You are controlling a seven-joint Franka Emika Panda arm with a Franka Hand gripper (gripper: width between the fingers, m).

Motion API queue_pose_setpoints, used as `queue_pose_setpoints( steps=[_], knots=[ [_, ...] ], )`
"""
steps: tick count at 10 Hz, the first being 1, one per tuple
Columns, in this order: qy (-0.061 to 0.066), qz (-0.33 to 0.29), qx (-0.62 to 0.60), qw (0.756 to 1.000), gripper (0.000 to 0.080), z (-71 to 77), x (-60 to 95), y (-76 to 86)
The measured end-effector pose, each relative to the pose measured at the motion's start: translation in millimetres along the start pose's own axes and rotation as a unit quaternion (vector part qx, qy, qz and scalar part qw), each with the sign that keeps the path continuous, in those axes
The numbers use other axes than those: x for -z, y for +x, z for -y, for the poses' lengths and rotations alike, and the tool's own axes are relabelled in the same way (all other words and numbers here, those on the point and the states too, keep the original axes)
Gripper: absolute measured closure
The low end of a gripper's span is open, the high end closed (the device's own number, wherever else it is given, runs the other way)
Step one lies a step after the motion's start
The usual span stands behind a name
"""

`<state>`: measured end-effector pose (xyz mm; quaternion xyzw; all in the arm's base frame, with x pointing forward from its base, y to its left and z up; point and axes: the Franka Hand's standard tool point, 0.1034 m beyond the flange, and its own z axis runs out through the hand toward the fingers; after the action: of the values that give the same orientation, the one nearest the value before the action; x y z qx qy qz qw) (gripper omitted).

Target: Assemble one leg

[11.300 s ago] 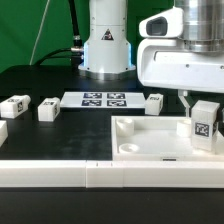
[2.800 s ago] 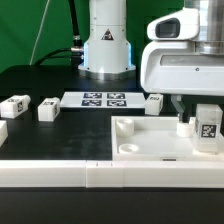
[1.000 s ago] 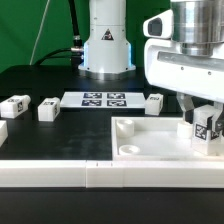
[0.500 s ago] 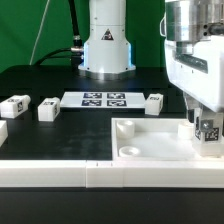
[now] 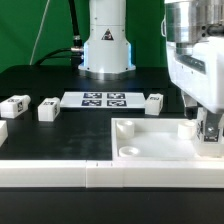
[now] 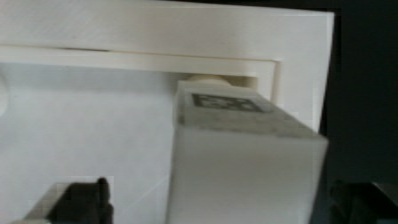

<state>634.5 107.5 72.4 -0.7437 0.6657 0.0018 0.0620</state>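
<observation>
The leg (image 6: 240,150) stands upright in the corner socket of the white tabletop (image 5: 150,140), at the exterior view's right; its tag faces the wrist camera. In the exterior view the leg (image 5: 212,132) is partly hidden behind the gripper. My gripper (image 5: 208,135) straddles the leg from above. In the wrist view the gripper (image 6: 214,200) has dark fingertips (image 6: 80,200) standing apart from the leg's sides, one with a clear gap. The jaws look open.
Four loose legs lie on the black table: one (image 5: 153,102) beside the marker board (image 5: 105,99), and three (image 5: 47,109) (image 5: 14,104) at the left. The arm's base (image 5: 105,45) stands behind. A white wall (image 5: 100,175) runs along the front.
The gripper has turned about its axis and sunk a little at the corner. The leg's tag, facing the exterior camera a second ago, now shows only partly there.
</observation>
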Motion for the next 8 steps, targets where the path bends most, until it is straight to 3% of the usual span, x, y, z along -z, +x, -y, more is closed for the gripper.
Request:
queue_pose_setpoints(
  steps=[2, 4, 6, 8],
  knots=[
    [-0.005, 0.002, 0.131, 0.991, 0.0161, -1.4, -1.0, -10.5],
    [-0.006, 0.003, 0.267, 0.964, 0.0152, -0.8, -3.7, -7.3],
    [-0.016, -0.014, 0.388, 0.922, 0.0151, 1.6, -1.5, -17.9],
    [-0.022, -0.010, 0.465, 0.885, 0.0151, 2.9, -1.9, -17.7]
  ],
)
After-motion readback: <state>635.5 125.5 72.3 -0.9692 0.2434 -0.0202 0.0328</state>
